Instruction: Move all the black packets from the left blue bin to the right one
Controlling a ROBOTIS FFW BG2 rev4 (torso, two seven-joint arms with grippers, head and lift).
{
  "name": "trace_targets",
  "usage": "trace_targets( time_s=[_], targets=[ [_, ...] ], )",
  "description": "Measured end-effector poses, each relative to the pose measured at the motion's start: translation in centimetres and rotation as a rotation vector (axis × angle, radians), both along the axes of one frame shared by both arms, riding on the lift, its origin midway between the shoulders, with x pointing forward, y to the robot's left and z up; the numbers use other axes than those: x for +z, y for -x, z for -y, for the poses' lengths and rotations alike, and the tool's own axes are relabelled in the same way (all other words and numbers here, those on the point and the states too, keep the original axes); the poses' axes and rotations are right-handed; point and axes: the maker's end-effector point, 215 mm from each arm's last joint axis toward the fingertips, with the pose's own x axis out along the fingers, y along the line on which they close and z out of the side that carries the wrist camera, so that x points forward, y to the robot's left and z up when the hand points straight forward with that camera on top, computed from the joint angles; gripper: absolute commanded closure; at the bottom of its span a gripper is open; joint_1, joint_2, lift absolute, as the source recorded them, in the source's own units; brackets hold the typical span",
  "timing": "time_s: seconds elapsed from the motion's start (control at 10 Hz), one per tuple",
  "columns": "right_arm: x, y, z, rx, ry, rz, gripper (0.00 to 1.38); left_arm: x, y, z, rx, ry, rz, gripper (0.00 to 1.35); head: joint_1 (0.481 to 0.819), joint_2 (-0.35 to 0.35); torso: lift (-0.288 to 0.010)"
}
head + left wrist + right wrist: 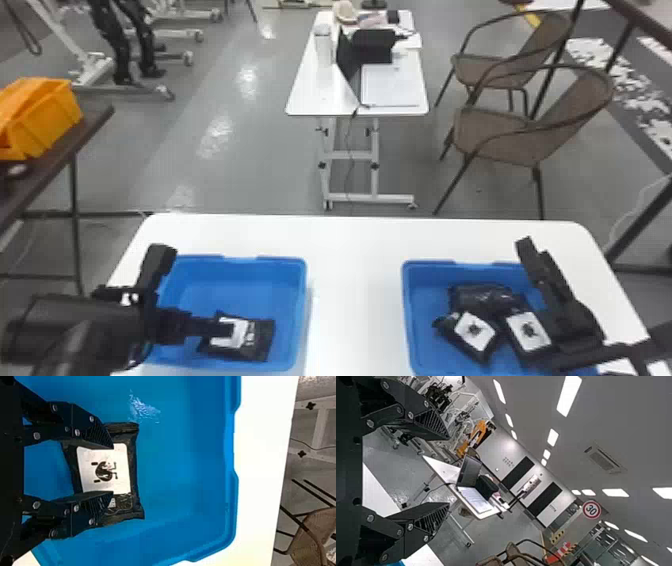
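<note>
the left claw (110,469) is spread over the packet (104,472) in the left bin (178,467), the right claw (449,471) spread too. likely soft and light, the packet is best pinched across its middle.

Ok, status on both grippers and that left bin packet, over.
Left gripper open over one black packet, left bin. Right gripper open, empty, by right bin. Nothing seen in the way.
</note>
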Motion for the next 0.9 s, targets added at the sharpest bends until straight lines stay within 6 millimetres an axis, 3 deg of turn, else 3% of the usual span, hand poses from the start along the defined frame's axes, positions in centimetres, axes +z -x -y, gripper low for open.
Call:
trace_targets(
  time_s=[0.2, 0.3, 0.5, 0.9],
  targets=[
    [-0.1, 0.0, 0.0, 0.001, -0.002, -0.001, 0.47, 2.0, -1.5, -1.5, -0.084, -0.103, 0.048, 0.0, 0.695, 0.073, 0.0],
    [-0.1, 0.0, -0.1, 0.003, -0.004, -0.003, 0.47, 2.7, -1.6, -3.1, -0.134, -0.184, 0.041, 0.0, 0.695, 0.093, 0.0],
    [-0.3, 0.0, -0.3, 0.007, -0.007, -0.004, 0.47, 1.9, -0.8, -4.6, -0.165, -0.224, 0.006, 0.0, 0.695, 0.12, 0.0],
    [-0.3, -0.1, -0.4, 0.009, -0.011, -0.003, 0.47, -1.4, -1.3, 0.5, -0.264, -0.108, -0.001, 0.0, 0.695, 0.064, 0.0]
  ],
)
